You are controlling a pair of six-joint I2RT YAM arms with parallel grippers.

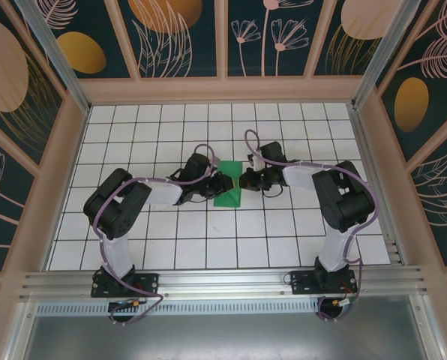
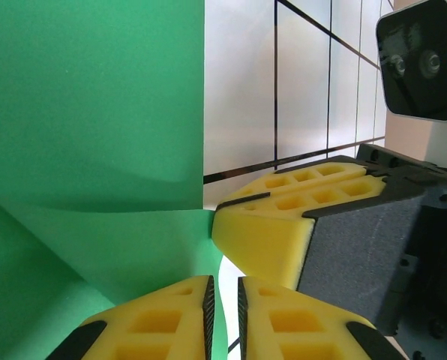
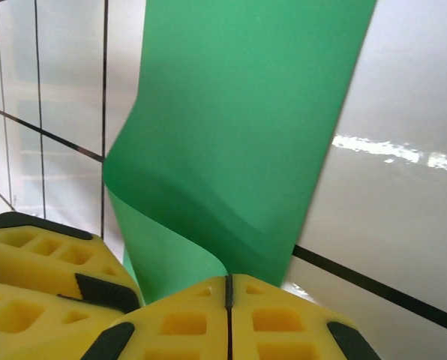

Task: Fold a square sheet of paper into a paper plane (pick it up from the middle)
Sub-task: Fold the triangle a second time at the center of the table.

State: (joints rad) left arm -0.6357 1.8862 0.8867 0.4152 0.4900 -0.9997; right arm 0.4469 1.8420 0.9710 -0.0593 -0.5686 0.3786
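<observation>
Paper sheet (image 1: 228, 196): folding underway, clamping it in right gripper (image 3: 228, 289); left gripper (image 2: 225, 292) barely parted, hold unclear; probably needing crease pressed next.

Bright green sheet of paper (image 1: 229, 196), centre of the table (image 1: 133, 240), one side curled over softly.

Green paper (image 3: 238, 112), white black-gridded table (image 1: 133, 135).

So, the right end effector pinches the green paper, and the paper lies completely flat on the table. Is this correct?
Not quite. The right end effector does pinch the green paper, but the paper does not lie completely flat: it is bent over on itself in a loose curl, as the right wrist view shows.
</observation>
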